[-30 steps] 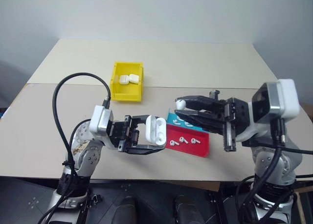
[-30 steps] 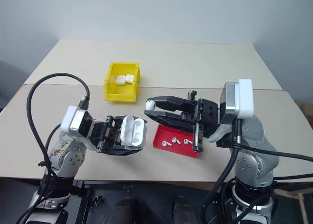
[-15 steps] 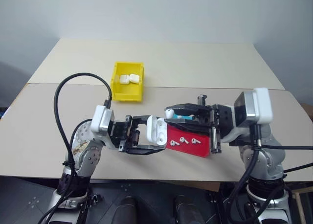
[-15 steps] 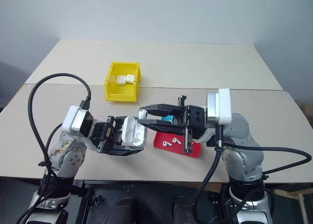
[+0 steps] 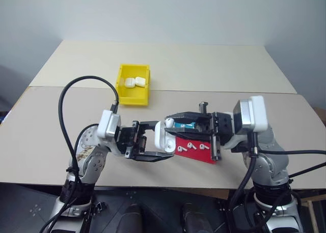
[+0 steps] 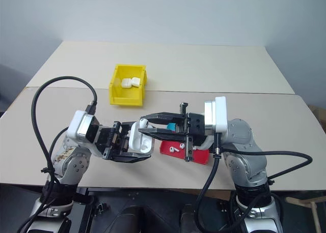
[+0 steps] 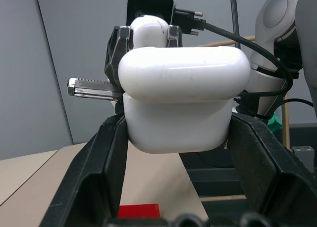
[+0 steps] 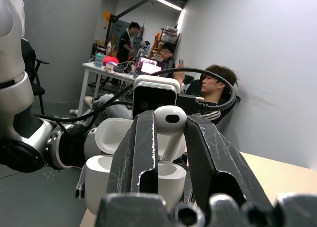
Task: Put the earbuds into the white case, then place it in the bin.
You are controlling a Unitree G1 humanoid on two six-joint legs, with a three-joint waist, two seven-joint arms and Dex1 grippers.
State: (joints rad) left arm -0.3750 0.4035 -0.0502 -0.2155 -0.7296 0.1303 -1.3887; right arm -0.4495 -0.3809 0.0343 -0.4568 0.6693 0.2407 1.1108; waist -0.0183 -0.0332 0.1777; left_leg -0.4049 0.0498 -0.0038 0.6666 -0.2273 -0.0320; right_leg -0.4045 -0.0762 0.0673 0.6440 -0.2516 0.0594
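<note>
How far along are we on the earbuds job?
Done: two cases already lie in the bin. In hand: left gripper holds the open case; right gripper holds an earbud right at it. Left: seat it, add another from the tray, bin the case.

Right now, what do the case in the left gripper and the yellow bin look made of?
White case, clamped in the left gripper: looks like glossy hard plastic, smooth with soft highlights along its rounded edges. Bin: probably moulded plastic, uniform bright yellow, thick rim, duller sheen.
</note>
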